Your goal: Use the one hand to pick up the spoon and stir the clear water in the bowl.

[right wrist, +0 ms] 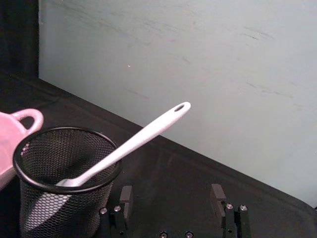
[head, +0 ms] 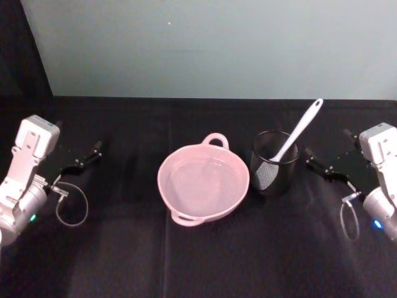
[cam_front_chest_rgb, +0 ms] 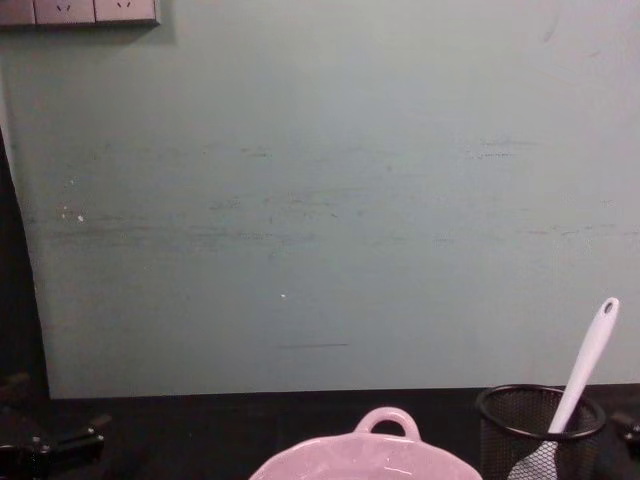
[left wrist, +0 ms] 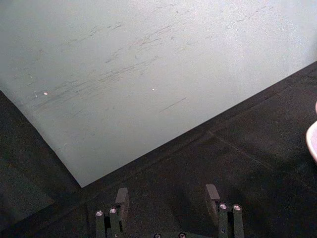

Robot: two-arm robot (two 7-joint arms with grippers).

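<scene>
1. Your left gripper point(left wrist: 167, 197) sits low over the black table point(head: 186, 261) at its left edge, well apart from everything. It is angled inward and toward the far wall point(head: 217, 49), and its fingers point(left wrist: 121, 198) are spread apart with nothing between them.
2. Your right gripper point(right wrist: 172, 195) mirrors it at the right edge of the table. It is near the mesh cup point(head: 273, 177) but not touching it, and its fingers point(right wrist: 217, 194) are likewise spread wide and empty.
3. The spoon point(head: 298, 133) stands in the mesh cup with its flat head down against the mesh. The handle leans up and out over the rim, toward the far right. In the right wrist view you can see the oval hole at the end of the handle, which is the highest part.
4. The bowl point(head: 164, 186) sits in the middle of the table, between the two arms, with the mesh cup just beside it on the right. Whether the two touch cannot be told.
5. The water point(head: 205, 180) lies in the bowl and shows only as faint glints on the pink.
6. Count: two arms, two grippers, one bowl with two loop handles (one far, one near), one mesh cup and one spoon.
</scene>
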